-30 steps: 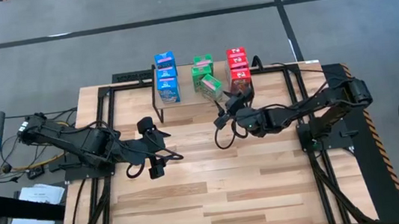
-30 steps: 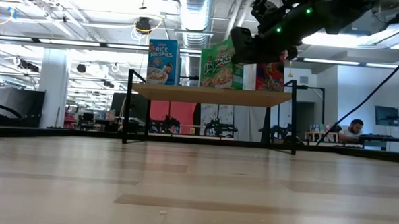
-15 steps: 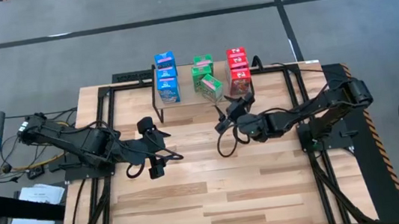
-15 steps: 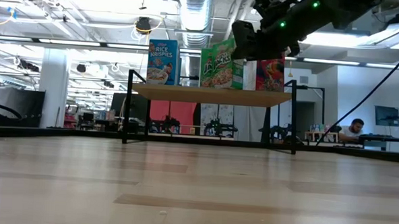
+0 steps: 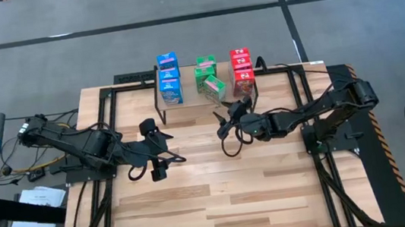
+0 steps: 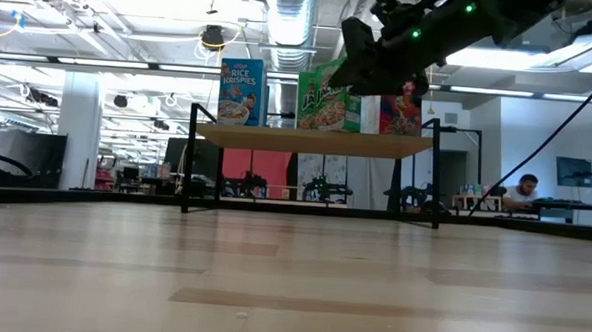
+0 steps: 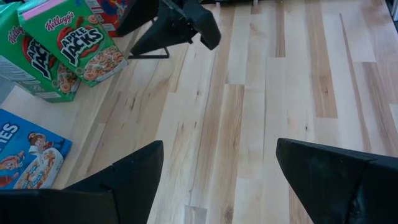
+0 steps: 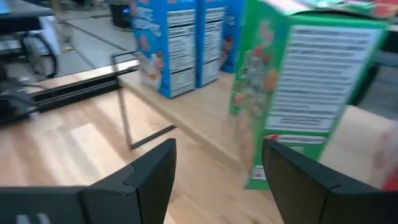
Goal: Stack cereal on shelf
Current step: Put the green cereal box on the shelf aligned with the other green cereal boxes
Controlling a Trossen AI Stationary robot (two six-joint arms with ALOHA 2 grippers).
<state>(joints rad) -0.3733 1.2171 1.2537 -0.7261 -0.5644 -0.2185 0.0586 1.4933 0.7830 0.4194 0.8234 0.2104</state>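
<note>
High view: right hand [image 5: 224, 118] has backed off toward the near side of the shelf [image 5: 194, 103] over the last second, fingers spread and empty; the green box [image 5: 214, 88] it left sits skewed on the shelf. Placement looks done. Left hand [image 5: 163, 152] waits over the table [image 5: 219, 195], spread. Readable print: "Rice Krispies" [image 6: 241, 92], "Apple Jacks" [image 7: 78, 42].

A big robot lab: shiny pipes [image 6: 288, 16] hang overhead, and a person [image 6: 520, 193] sits at a far desk.
</note>
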